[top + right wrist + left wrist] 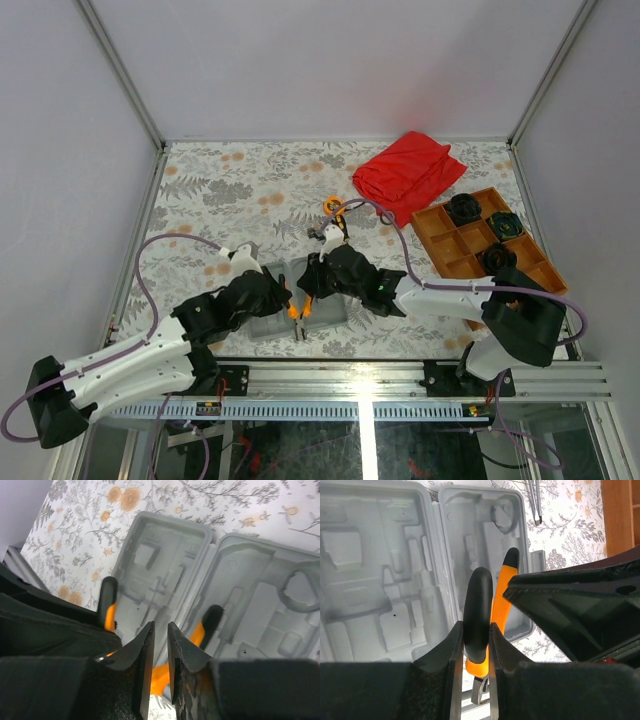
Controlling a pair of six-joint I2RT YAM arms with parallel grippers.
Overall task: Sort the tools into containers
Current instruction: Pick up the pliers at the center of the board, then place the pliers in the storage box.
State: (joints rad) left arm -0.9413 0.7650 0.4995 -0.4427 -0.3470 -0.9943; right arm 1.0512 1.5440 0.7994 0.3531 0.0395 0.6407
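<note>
The top view is showing both arms meeting low over the grey case, which is lying open near the front edge of the floral tabletop. From there the jaws themselves are hiding under the black wrists. That view is also taking in the red cloth at the back, the orange-brown divided tray with black round parts to the right, and a small orange tool lying behind the case.

The left wrist camera is showing the grip: the left gripper is clamping its jaws on one black-tipped handle of the orange-handled pliers, holding them above the case's right half, with the other handle splaying free beside the right wrist's black housing.

The right wrist camera is looking down on the same pliers from the opposite side. The right gripper is keeping its jaws narrow, a thin slit between them, straddled by the two handles. Whether they are pinching the orange joint beneath, I cannot tell.

The left arm is stretching diagonally from its base at the lower left. The right arm is reaching leftward, elbow bent, wrist tipped down over the case.
</note>
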